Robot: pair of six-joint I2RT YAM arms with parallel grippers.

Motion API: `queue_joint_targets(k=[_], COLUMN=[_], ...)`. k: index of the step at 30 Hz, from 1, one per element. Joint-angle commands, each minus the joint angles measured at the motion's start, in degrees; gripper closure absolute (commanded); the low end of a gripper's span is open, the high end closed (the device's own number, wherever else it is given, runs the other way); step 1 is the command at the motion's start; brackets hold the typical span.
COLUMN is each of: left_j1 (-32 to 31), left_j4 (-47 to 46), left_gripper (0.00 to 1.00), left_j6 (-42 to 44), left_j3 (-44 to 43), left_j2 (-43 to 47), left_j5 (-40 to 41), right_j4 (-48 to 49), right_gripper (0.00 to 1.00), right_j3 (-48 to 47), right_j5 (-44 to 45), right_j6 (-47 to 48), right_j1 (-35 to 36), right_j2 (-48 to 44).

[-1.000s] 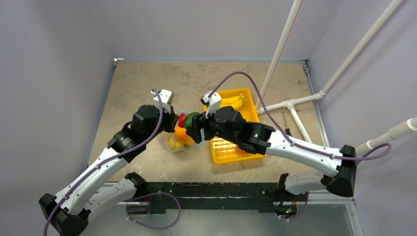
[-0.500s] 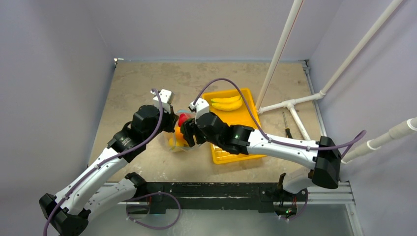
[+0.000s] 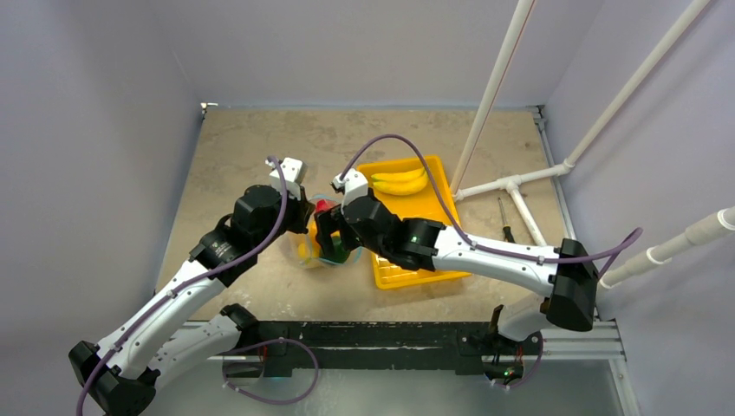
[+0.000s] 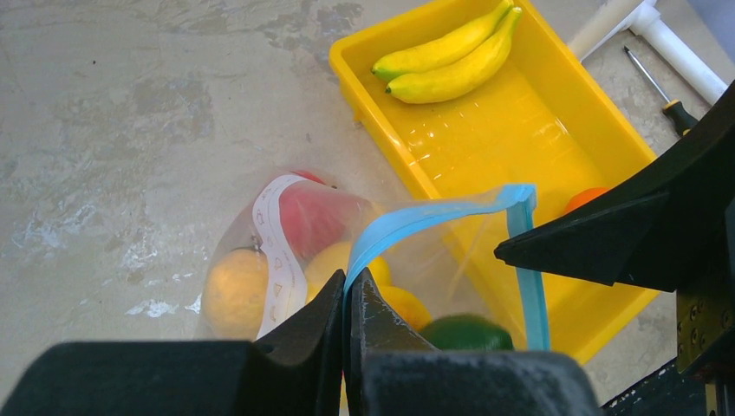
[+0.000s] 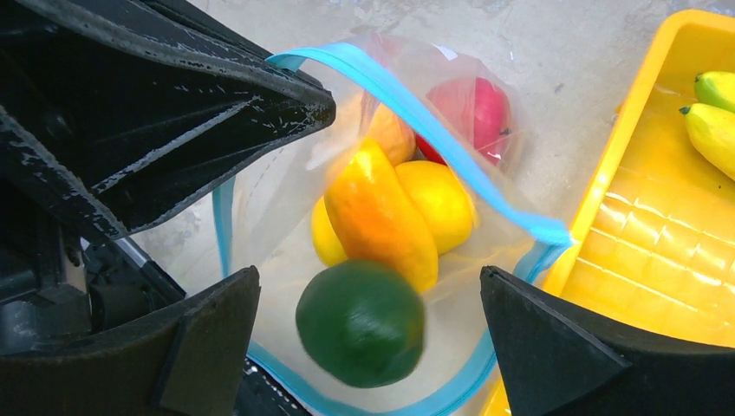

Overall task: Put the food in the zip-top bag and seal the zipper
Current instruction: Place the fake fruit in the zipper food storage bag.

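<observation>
The zip-top bag (image 4: 277,225) lies left of the yellow tray, with its mouth held up. My left gripper (image 4: 347,282) is shut on the teal-blue zipper (image 4: 433,212) at the near rim. Red (image 5: 472,117), orange (image 5: 381,217) and yellow (image 5: 438,199) food sits inside the bag. My right gripper (image 5: 371,273) hangs open over the mouth. A blurred green fruit (image 5: 360,322) lies between its fingers and touches neither of them. From the top view, the right gripper (image 3: 334,243) covers most of the bag (image 3: 305,253).
The yellow tray (image 3: 416,269) stands right of the bag and holds two bananas (image 3: 400,182). A screwdriver (image 3: 504,221) lies beside white pipes (image 3: 511,186) at the right. Walls close in the table on the left, back and right.
My right arm carried the green fruit a little left over the bag's mouth. It then opened, and the fruit is loose. The left gripper stayed put.
</observation>
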State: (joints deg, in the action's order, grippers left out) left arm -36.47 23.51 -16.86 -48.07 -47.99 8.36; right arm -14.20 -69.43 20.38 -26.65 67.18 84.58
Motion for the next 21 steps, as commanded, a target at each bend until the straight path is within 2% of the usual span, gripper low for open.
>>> queue_joint_targets(k=[1, 12, 21], left_j1=[-0.15, -0.12, -0.15], left_j4=[-0.74, -0.33, -0.35], left_gripper=[1.00, 1.00, 1.00], left_j6=[0.69, 0.60, 0.51], left_j3=[-1.04, -1.22, -1.18], left_j2=[0.70, 0.77, 1.35], left_j5=[0.87, 1.56, 1.68], right_j4=[-0.05, -12.43, -21.31], right_gripper=[0.02, 0.18, 0.25], right_j3=[-2.40, 1.61, 9.15], right_j5=[2.63, 6.55, 2.40], right_j6=[-2.79, -16.09, -26.84], right_j1=[0.14, 0.15, 0.06], right_j2=[-4.32, -12.41, -15.54])
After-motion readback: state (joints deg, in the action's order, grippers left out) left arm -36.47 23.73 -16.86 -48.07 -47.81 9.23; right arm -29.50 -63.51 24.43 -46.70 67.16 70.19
